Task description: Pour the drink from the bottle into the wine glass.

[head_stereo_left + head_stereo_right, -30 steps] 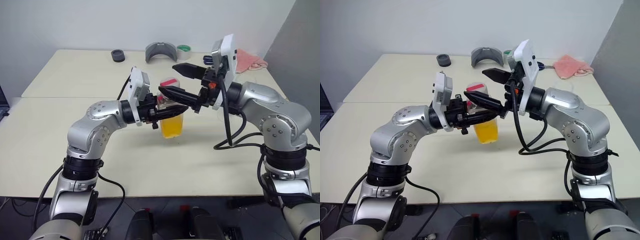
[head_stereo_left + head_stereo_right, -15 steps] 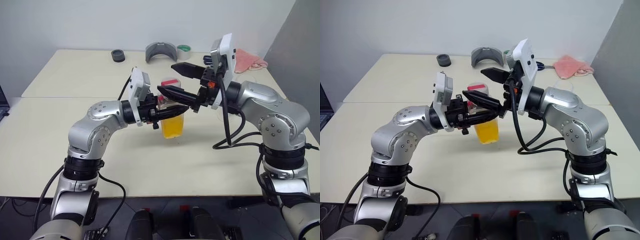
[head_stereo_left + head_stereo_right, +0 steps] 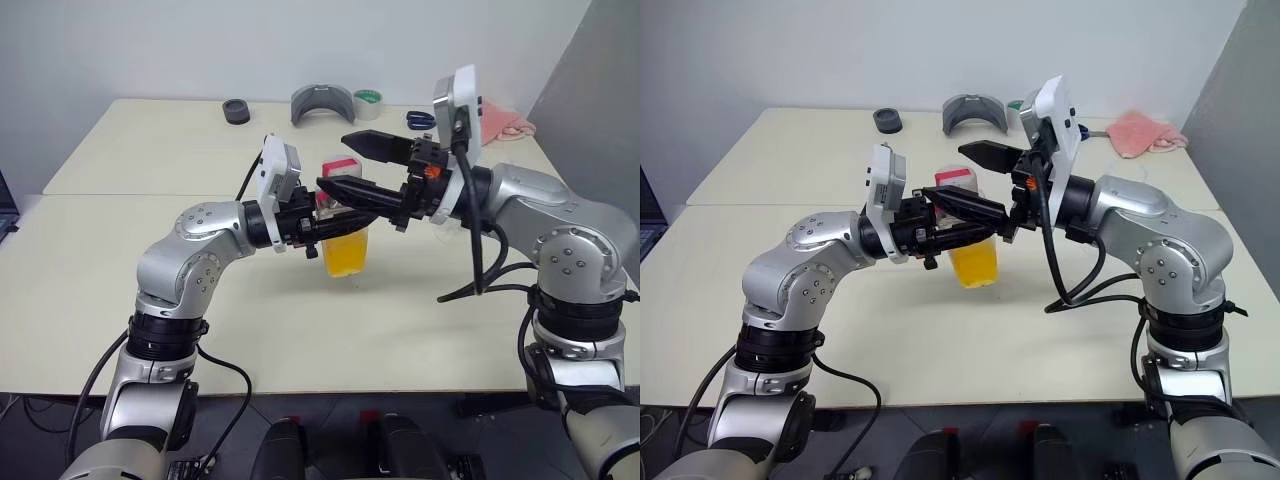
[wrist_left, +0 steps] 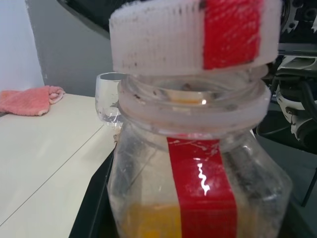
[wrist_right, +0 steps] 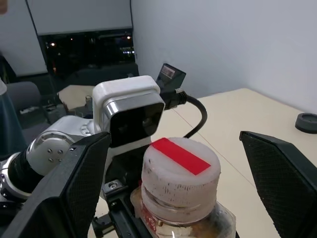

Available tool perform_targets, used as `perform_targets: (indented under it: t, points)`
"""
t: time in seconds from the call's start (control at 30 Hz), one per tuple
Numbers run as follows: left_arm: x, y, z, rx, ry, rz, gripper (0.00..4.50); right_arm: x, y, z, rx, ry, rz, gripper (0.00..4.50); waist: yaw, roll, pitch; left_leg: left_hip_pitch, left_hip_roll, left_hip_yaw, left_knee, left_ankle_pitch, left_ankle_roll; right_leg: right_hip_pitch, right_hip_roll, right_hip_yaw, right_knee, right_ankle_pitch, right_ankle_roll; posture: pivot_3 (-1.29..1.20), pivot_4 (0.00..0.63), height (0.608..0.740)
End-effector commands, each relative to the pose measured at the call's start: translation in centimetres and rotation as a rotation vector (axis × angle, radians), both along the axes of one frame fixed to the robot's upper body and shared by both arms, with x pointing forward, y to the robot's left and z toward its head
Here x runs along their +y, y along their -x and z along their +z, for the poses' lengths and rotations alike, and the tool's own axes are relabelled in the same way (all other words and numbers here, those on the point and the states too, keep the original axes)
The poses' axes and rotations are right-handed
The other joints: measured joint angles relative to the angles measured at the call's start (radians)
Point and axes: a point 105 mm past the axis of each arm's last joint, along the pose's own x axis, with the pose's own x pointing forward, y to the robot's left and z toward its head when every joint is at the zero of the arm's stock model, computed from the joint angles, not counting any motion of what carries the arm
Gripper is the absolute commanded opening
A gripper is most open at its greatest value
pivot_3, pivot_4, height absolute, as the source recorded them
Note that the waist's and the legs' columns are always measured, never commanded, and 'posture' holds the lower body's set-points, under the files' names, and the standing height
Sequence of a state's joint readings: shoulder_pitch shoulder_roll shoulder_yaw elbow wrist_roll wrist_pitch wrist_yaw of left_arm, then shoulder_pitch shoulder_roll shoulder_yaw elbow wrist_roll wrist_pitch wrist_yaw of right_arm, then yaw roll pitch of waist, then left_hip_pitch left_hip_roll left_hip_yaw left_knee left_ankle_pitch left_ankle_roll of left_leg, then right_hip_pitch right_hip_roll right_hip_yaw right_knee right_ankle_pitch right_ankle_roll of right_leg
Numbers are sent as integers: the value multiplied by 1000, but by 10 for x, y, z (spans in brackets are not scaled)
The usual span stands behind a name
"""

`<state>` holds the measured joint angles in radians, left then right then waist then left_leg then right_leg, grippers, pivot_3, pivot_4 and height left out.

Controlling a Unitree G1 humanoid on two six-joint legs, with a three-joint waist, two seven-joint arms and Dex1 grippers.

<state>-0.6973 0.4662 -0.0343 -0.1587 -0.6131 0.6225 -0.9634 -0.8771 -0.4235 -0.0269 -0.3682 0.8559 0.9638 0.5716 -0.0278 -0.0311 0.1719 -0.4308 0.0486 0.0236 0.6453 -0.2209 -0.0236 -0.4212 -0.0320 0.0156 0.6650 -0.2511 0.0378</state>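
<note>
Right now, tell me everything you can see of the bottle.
The bottle is small, clear plastic, with a wide neck, a red label stripe and a white cap crossed by a red strip. Orange-yellow drink fills its lower part. It is upright, capped, held above the table by the shut left hand. The open right hand straddles the cap without touching.

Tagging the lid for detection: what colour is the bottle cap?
White with a red stripe across the cap; clearest in the right wrist view.

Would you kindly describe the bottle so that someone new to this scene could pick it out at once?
Look to the middle of the cream table, where the two arms meet. The left gripper holds the bottle upright there: small, clear, half full of orange drink, a red stripe and a white-and-red cap between the right gripper's open fingers.
</note>
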Motion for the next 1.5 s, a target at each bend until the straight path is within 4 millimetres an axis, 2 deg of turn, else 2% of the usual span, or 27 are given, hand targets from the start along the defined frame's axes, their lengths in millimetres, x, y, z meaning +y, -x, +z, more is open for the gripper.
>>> perform_targets:
  t: [0.03, 0.2, 0.23, 0.33, 0.5, 0.67, 0.73, 0.87, 1.03, 1.2, 1.3, 1.5]
  points:
    - [-4, 7, 13, -65, 18, -28, 1772, -4, 4, 10, -29, -24, -5, 4435, 0, 0, 0, 0, 0, 0, 0, 0, 0, 0, 0, 0, 0, 0, 0, 0, 150, 740]
    - [-4, 8, 13, -64, 16, -28, 1772, -2, 4, 7, -14, -13, 7, 4435, 0, 0, 0, 0, 0, 0, 0, 0, 0, 0, 0, 0, 0, 0, 0, 0, 150, 740]
    - [-4, 8, 13, -64, 16, -27, 1772, -2, 3, 6, -12, -11, 8, 4270, 0, 0, 0, 0, 0, 0, 0, 0, 0, 0, 0, 0, 0, 0, 0, 0, 150, 740]
    - [-3, 8, 12, -63, 15, -25, 1772, -1, 4, 5, -4, -5, 16, 3548, 0, 0, 0, 0, 0, 0, 0, 0, 0, 0, 0, 0, 0, 0, 0, 0, 150, 740]
    - [-3, 9, 12, -64, 13, -24, 1772, -1, 4, 2, 4, 12, 28, 1797, 0, 0, 0, 0, 0, 0, 0, 0, 0, 0, 0, 0, 0, 0, 0, 0, 150, 740]
    - [-3, 9, 12, -65, 15, -23, 1772, -2, 4, 4, -15, 9, 23, 1762, 0, 0, 0, 0, 0, 0, 0, 0, 0, 0, 0, 0, 0, 0, 0, 0, 150, 740]
    - [-3, 9, 12, -65, 15, -23, 1772, -4, 4, 13, -46, -20, 10, 1762, 0, 0, 0, 0, 0, 0, 0, 0, 0, 0, 0, 0, 0, 0, 0, 0, 150, 740]
    - [-2, 9, 11, -63, 14, -22, 1772, -10, 2, 42, -149, -108, -23, 1762, 0, 0, 0, 0, 0, 0, 0, 0, 0, 0, 0, 0, 0, 0, 0, 0, 150, 740]
    - [-3, 9, 11, -62, 14, -25, 1772, -12, 0, 54, -206, -122, -43, 1762, 0, 0, 0, 0, 0, 0, 0, 0, 0, 0, 0, 0, 0, 0, 0, 0, 150, 740]
    - [-3, 9, 11, -64, 15, -30, 1772, -14, 0, 51, -204, -109, -49, 1762, 0, 0, 0, 0, 0, 0, 0, 0, 0, 0, 0, 0, 0, 0, 0, 0, 150, 740]
    - [-3, 10, 11, -66, 15, -30, 1772, -23, 0, 41, -175, -97, -93, 1762, 0, 0, 0, 0, 0, 0, 0, 0, 0, 0, 0, 0, 0, 0, 0, 0, 150, 740]
    - [2, 13, 9, -62, 11, -17, 1772, -76, -3, 10, -161, -81, -411, 1762, 6, 0, 0, -1, -1, 0, 0, 0, 0, 1, -1, 0, -1, 0, 0, 0, 150, 740]
